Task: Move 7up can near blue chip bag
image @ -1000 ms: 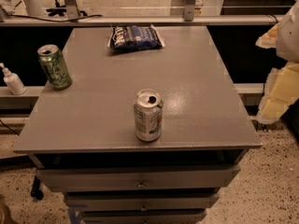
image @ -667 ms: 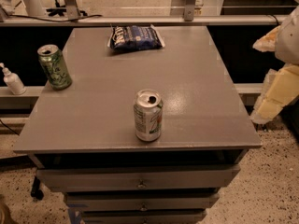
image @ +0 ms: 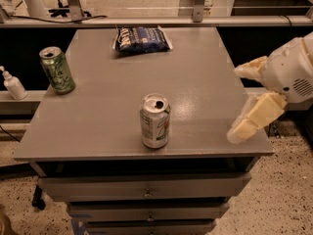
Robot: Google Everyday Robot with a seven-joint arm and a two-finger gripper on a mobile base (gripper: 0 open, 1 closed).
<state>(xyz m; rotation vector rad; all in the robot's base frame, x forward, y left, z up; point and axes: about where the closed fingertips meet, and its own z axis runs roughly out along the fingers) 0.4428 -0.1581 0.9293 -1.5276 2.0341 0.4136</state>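
Observation:
The 7up can [image: 155, 121], silver-white with green lettering and an open silver top, stands upright near the front edge of the grey table [image: 195, 87]. The blue chip bag [image: 142, 38] lies flat at the table's far edge, well behind the can. My gripper [image: 243, 100] comes in from the right, over the table's right front corner, to the right of the can and apart from it. Its two cream fingers are spread apart and hold nothing.
An all-green patterned can [image: 57, 69] stands upright at the table's left edge. A small white pump bottle [image: 12, 83] sits on a ledge left of the table. Drawers [image: 146, 192] are below the tabletop. A metal rail [image: 156, 19] runs behind the table.
My gripper has moved left, from beyond the right edge of the table to over its right front corner. The cans and the bag have not moved.

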